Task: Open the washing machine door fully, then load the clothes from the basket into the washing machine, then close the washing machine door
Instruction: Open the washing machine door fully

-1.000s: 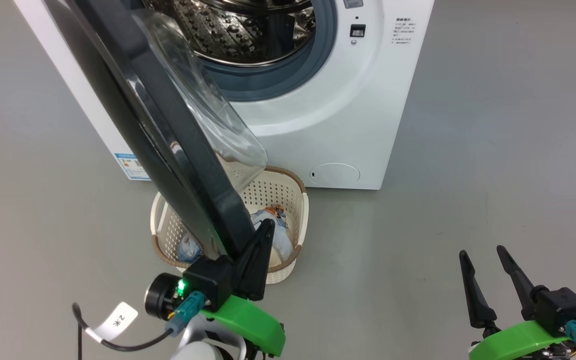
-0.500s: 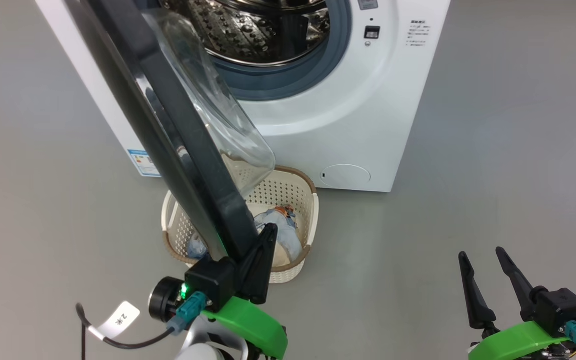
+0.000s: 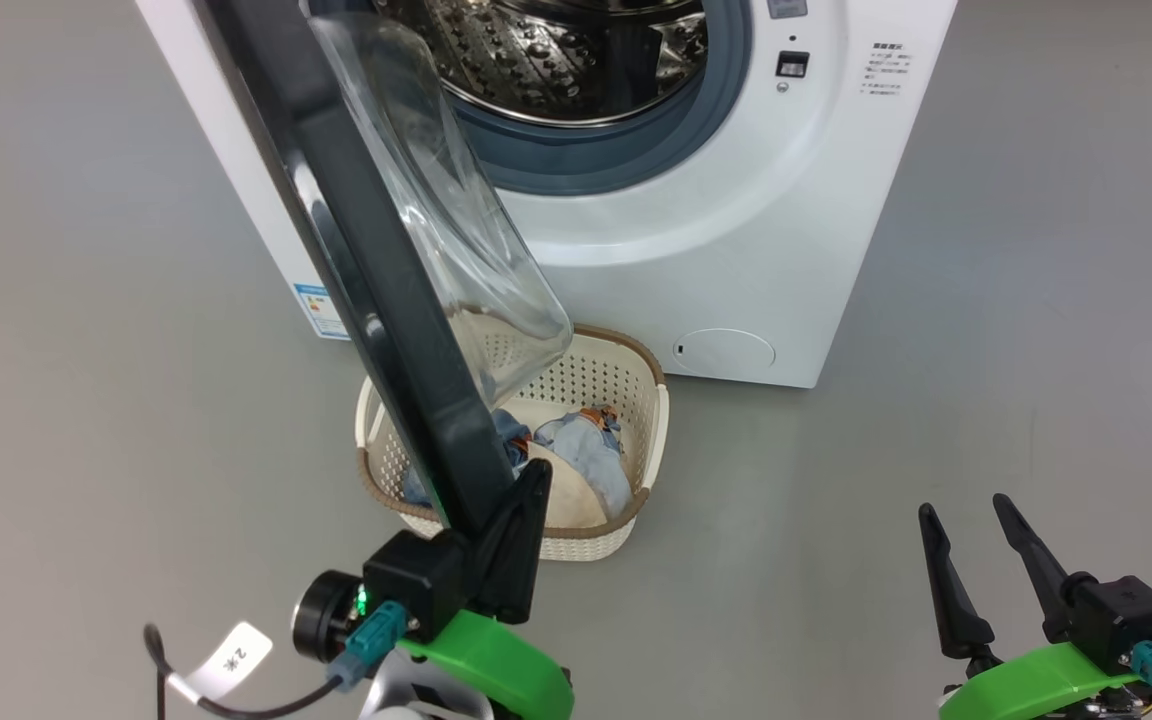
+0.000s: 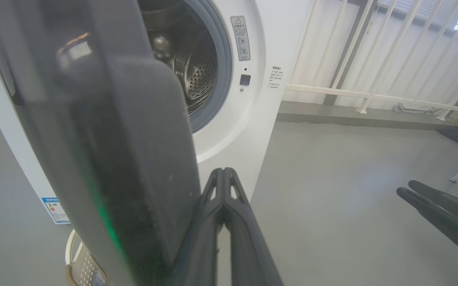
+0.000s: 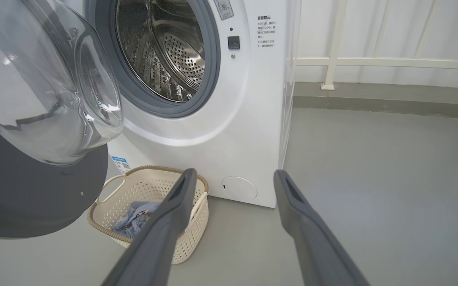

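— Jaws of the left gripper are pressed together with nothing between them, their side laid against the inner edge of the door; the right gripper hangs spread and empty, well off to the right.

— And what has changed in the last second?

— Everything in the head view has slid rightward, so the camera has turned; yet the door's lower edge now covers less of the basket than it did, so I judge it has swung somewhat wider.

— Fully open, then?

— Not by my reckoning; it hangs over the basket's left half, and the clothes lie partly beneath it; the first step looks unfinished, and loading would be awkward until the door clears.

— What do the wrist views add?

— The left wrist view shows both fingers closed side by side just right of the rim, where the head view shows one dark shape; the right wrist view shows the door's glass bowl from its inner side, the steel drum bare as far as it can be seen, and the basket on the floor just in front of the washing machine.
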You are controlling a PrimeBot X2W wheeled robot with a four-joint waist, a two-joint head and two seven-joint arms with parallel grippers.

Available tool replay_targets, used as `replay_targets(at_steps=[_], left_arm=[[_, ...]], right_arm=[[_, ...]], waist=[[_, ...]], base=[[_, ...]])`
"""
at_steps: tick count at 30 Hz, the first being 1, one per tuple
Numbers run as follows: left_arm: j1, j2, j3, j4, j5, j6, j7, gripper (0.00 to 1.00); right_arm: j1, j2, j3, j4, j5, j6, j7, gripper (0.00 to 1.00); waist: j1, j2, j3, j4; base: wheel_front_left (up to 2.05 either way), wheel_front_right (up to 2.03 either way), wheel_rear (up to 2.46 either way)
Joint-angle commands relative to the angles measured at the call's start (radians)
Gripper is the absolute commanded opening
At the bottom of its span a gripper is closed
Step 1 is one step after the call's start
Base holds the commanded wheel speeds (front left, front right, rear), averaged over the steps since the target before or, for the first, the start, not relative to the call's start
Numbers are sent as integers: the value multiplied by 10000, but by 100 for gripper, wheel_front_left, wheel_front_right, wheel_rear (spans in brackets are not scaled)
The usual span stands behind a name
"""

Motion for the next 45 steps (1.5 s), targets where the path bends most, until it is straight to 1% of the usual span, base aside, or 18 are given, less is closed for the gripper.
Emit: replay_targets(at_steps=[1, 4, 12, 20, 26, 36, 45], left_arm=[[-12, 359, 539, -320, -53, 282, 12, 0], [53, 396, 518, -557, -17, 386, 90, 0], [146, 365, 142, -1062, 24, 385, 346, 0], [247, 391, 133, -1015, -97, 429, 425, 0], [287, 448, 285, -857, -168, 555, 352, 0], [411, 466, 167, -1089, -187, 654, 400, 0], [632, 664, 335, -1087, -295, 823, 415, 0]], right_arm=[[-131, -143, 278, -222, 149, 16, -120, 100], [-119, -134, 265, -203, 182, 16, -120, 100], [-164, -126, 331, -150, 175, 16, -120, 100], [-220, -143, 322, -151, 213, 16, -120, 100], [-214, -134, 285, -161, 247, 16, -120, 100], [-117, -135, 319, -176, 255, 16, -120, 100], [-81, -101, 391, -125, 278, 16, -120, 100]], waist=[[0, 0, 14, 76], [0, 0, 45, 161], [0, 0, 38, 228], [0, 0, 80, 202], [0, 0, 52, 237], [0, 0, -53, 554], [0, 0, -147, 755]], base=[[0, 0, 0], [0, 0, 0], [0, 0, 0], [0, 0, 0], [0, 0, 0], [0, 0, 0], [0, 0, 0]])
